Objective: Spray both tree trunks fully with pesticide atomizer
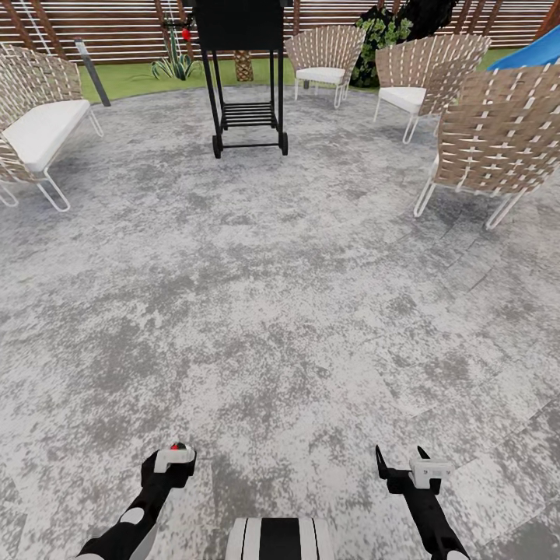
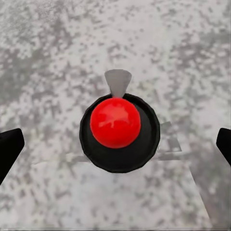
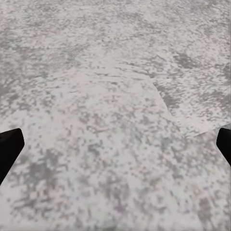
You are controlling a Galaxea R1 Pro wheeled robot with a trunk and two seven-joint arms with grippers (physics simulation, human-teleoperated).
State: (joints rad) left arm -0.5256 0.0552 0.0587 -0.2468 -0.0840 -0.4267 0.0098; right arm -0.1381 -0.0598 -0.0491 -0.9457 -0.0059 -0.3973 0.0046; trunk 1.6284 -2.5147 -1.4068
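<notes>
Left gripper (image 1: 174,457): I see it open around the pesticide atomizer (image 2: 116,122), red tip showing.
Right gripper (image 1: 400,460): I see its fingers spread, holding nothing.
Ahead: black grill (image 1: 239,47), 4 woven chairs (image 1: 495,132).

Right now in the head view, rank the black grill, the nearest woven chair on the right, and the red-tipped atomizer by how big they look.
1. Woven chair, though it is nearer the camera than the grill.
2. Black grill, close behind; its top is cropped.
3. Pesticide atomizer at the left pincer, by far the smallest.
</notes>
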